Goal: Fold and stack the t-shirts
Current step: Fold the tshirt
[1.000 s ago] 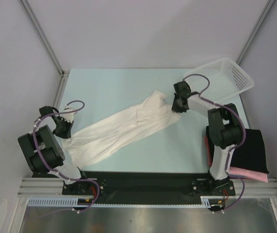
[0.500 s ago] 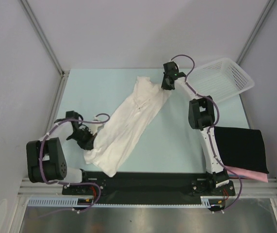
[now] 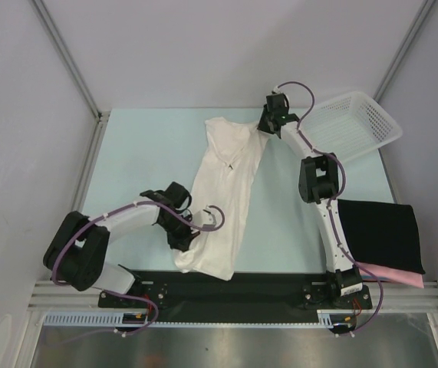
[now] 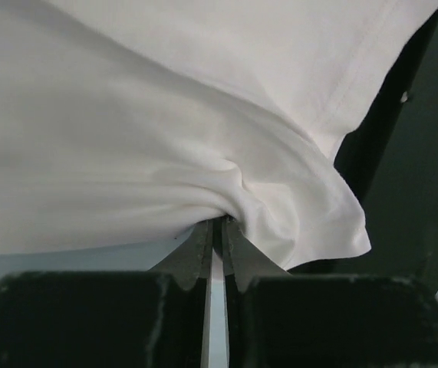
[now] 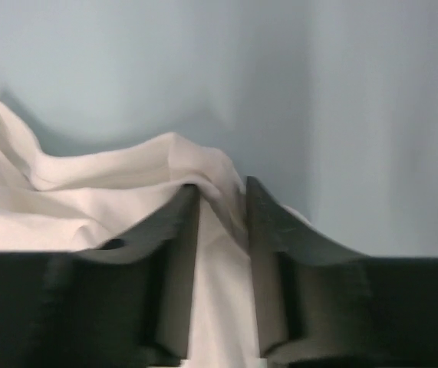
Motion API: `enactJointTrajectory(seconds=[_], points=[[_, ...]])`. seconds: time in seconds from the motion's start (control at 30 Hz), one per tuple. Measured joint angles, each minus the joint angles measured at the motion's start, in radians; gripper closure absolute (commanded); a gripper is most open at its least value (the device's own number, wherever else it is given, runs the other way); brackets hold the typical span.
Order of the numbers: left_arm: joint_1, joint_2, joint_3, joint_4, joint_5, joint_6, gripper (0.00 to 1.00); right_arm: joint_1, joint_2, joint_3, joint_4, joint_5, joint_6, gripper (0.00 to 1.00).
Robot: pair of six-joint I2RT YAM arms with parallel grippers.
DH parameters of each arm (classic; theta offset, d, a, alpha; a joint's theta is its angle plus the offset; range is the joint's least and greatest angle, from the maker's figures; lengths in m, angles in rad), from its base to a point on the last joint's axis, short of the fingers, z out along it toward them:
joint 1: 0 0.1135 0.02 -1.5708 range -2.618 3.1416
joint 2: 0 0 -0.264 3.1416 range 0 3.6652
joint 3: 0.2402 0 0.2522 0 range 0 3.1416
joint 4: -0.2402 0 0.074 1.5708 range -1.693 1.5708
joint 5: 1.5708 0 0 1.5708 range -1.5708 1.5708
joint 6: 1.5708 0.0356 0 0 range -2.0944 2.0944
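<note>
No writing, label, brand, number or sign can be read in any view: not on the white t-shirt (image 3: 222, 192), the black t-shirt (image 3: 380, 234), the mesh basket (image 3: 354, 123) or the counter (image 3: 142, 153).

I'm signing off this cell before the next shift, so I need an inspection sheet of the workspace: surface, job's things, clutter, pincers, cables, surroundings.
Surface: pale blue table top, flat.
Job's things: white t-shirt stretched from far centre to near edge; black t-shirt folded atop pink t-shirt, near right.
Clutter: white mesh basket, far right corner.
Pincers: left pincer shut on white t-shirt's near end; right pincer open, cloth between its jaws.
Cables: purple cables loop along both arms; one crosses above the white t-shirt.
Surroundings: grey walls; metal rails at the sides; black strip and metal rail along the near edge.
</note>
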Motion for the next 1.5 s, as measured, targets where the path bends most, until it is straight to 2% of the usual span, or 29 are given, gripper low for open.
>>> enactJointTrajectory(seconds=[0.1,0.13,0.23,0.3,0.37,0.6,0.73,0.87,0.93,0.97,1.07,1.13,1.2,1.3,1.43,1.5], points=[[-0.088,0.029,0.024,0.028,0.003,-0.033,0.76,-0.002,0.000,0.006,0.027,-0.005,-0.011,0.48],[-0.097,0.030,0.026,0.032,0.003,-0.043,0.65,-0.001,0.000,0.008,0.035,-0.005,-0.018,0.46],[-0.098,0.017,0.026,0.026,-0.019,-0.061,0.47,0.002,-0.002,0.009,0.053,-0.004,-0.043,0.43],[-0.097,-0.016,0.025,0.008,-0.037,-0.071,0.44,0.005,-0.013,0.002,0.056,-0.004,-0.053,0.41],[-0.097,-0.080,0.025,-0.025,-0.050,-0.077,0.34,0.012,-0.042,-0.021,0.054,-0.002,-0.068,0.40],[-0.088,-0.264,0.078,-0.151,-0.089,-0.090,0.32,0.056,-0.283,-0.189,0.041,0.043,-0.098,0.34],[-0.071,-0.274,0.070,-0.126,-0.166,-0.137,0.32,0.072,-0.397,-0.200,0.028,0.063,-0.112,0.34],[-0.062,-0.274,0.060,-0.070,-0.237,-0.181,0.33,0.067,-0.435,-0.185,-0.013,0.069,-0.122,0.37],[-0.057,-0.274,0.060,-0.037,-0.269,-0.204,0.33,0.071,-0.462,-0.242,-0.058,0.080,-0.124,0.37],[-0.055,-0.274,0.060,-0.021,-0.281,-0.214,0.33,0.076,-0.493,-0.313,-0.070,0.085,-0.122,0.37],[-0.044,-0.271,0.059,0.036,-0.319,-0.251,0.33,0.132,-0.655,-0.683,-0.076,0.092,-0.095,0.37],[-0.030,-0.257,0.059,0.076,-0.326,-0.271,0.32,0.210,-0.773,-0.964,-0.053,0.072,-0.059,0.39],[-0.009,-0.232,0.059,0.119,-0.325,-0.294,0.32,0.293,-0.857,-1.159,-0.060,0.042,-0.011,0.40],[0.006,-0.193,0.059,0.167,-0.322,-0.321,0.32,0.367,-0.931,-1.315,-0.023,0.009,0.047,0.42],[0.015,-0.137,0.058,0.217,-0.323,-0.335,0.33,0.357,-0.996,-1.408,0.047,-0.003,0.114,0.45],[0.042,-0.105,0.064,0.246,-0.327,-0.343,0.40,0.346,-1.002,-1.426,0.092,-0.003,0.134,0.45]])
